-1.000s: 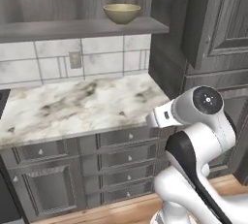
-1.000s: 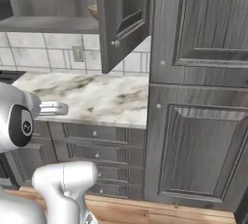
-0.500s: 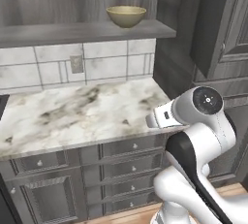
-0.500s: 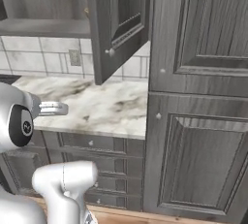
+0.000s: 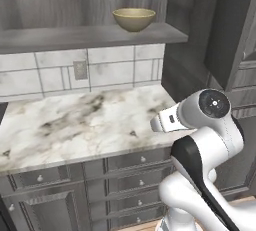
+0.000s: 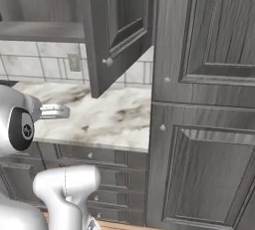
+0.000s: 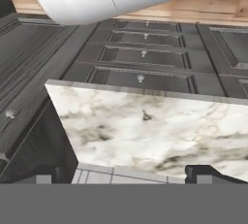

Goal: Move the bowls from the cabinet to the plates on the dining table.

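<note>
I am driving the base closer, so the tan bowl (image 5: pixel 134 19) on the cabinet shelf (image 5: pixel 90 37) is looming nearer; my gripper (image 7: pixel 126 172) is hanging wide open, empty, in front of the worktop (image 5: pixel 75 120).

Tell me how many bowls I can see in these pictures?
1. A tan bowl stands on the open cabinet shelf, above the marble worktop. In the right view it is now hidden behind the open cabinet door.
</note>
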Tool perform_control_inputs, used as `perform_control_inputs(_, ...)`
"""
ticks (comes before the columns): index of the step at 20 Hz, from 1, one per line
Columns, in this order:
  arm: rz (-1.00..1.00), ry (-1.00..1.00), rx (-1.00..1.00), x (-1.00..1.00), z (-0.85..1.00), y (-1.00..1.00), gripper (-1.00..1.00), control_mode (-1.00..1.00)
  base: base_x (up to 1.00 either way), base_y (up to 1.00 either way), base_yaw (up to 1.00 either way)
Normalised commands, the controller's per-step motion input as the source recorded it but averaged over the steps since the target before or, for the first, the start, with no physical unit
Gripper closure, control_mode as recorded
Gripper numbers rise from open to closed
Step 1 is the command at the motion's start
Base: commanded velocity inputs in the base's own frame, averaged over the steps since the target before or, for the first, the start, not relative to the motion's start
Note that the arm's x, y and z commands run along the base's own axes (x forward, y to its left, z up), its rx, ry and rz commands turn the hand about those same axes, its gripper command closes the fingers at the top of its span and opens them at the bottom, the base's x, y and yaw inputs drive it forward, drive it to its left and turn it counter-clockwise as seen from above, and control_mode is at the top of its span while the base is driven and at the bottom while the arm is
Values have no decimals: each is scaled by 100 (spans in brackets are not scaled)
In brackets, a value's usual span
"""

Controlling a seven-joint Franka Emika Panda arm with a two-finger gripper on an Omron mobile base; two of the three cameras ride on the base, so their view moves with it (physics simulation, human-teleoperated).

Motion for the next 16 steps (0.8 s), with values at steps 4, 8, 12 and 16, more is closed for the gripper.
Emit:
perform_control_inputs(4, 0, 0, 0, 0, 0, 0, -100, 100, 46, -23, 0)
perform_control_inputs(8, 0, 0, 0, 0, 0, 0, -100, 100, 39, -21, 0)
perform_control_inputs(12, 0, 0, 0, 0, 0, 0, -100, 100, 35, -19, 0)
perform_control_inputs(16, 0, 0, 0, 0, 0, 0, -100, 100, 22, -10, 1)
